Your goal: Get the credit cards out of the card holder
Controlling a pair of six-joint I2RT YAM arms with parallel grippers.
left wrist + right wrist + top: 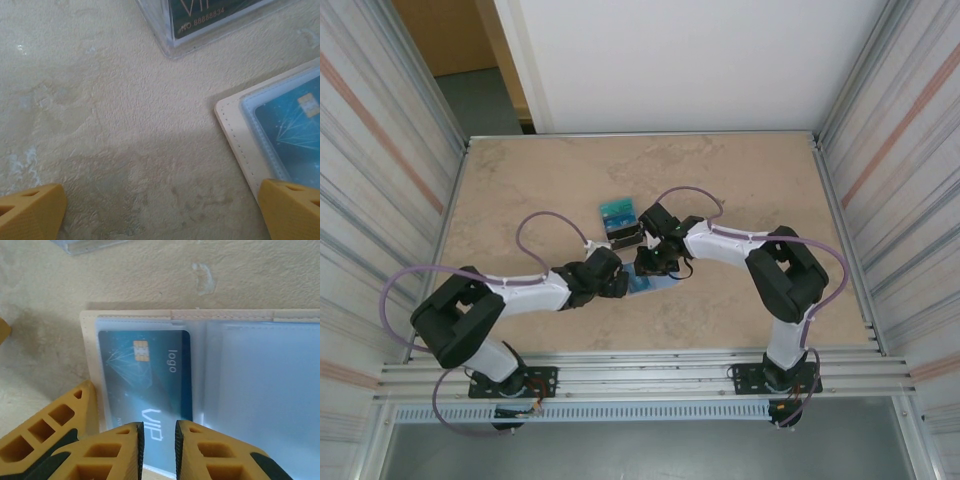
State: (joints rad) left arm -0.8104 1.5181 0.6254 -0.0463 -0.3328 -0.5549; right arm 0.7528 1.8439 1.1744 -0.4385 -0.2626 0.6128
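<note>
The card holder [260, 390] lies open on the table, pale blue inside with a beige rim [235, 130]. A teal-blue credit card [145, 375] marked "VIP" sits in its left pocket, and its chip corner [295, 135] shows in the left wrist view. My right gripper [159, 440] hovers over that card's near end, jaws a narrow gap apart with nothing between them. My left gripper [160, 215] is wide open over bare table, its right finger [292, 210] resting at the holder's beige edge. From above, both grippers [620, 283] [650, 262] meet over the holder [650, 284].
A clear plastic case [165, 30] with a dark green card inside lies just beyond the holder; from above it appears as a teal and dark stack [618, 215]. Pale striped panels enclose the table [770, 180] on both sides.
</note>
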